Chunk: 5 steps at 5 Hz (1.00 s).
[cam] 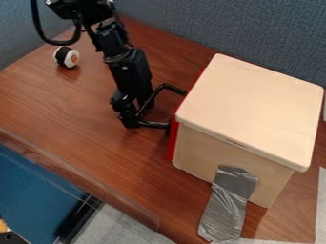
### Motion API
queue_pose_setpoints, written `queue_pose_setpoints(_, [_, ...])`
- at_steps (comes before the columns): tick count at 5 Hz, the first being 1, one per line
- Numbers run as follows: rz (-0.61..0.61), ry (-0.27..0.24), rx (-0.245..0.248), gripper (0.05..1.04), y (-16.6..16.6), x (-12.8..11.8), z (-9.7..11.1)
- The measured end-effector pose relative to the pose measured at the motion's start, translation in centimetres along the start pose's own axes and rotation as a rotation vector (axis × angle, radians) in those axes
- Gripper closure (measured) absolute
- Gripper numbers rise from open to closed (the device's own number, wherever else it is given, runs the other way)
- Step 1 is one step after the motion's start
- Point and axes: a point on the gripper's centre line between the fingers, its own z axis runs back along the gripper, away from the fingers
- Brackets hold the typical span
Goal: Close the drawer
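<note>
Drawer [172, 145] sits at the box's [255, 109] 9 o'clock side, its black handle [154, 125] at the gripper [130, 121], which is spread wide. Sushi roll [66, 56] lies toward 10 o'clock.

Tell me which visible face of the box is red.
The drawer front, the upright face at the box's left in the view; the top and the side with grey tape are pale.

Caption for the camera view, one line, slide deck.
Black end effector at the handle of the red-fronted drawer, pale box taped to the tabletop, toy sushi roll at upper left.
</note>
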Motion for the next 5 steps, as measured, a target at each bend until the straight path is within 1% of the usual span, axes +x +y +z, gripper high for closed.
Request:
queue_pose_setpoints(3, [-0.005, -0.011, -0.013, 0.083, -0.6, 1.5, -0.8])
queue_pose_setpoints(4, [0.000, -0.013, -0.027, 0.083, -0.7, 1.7, -0.7])
queue_pose_setpoints(5, [0.024, -0.017, -0.038, 0.084, -0.2, 0.9, -0.1])
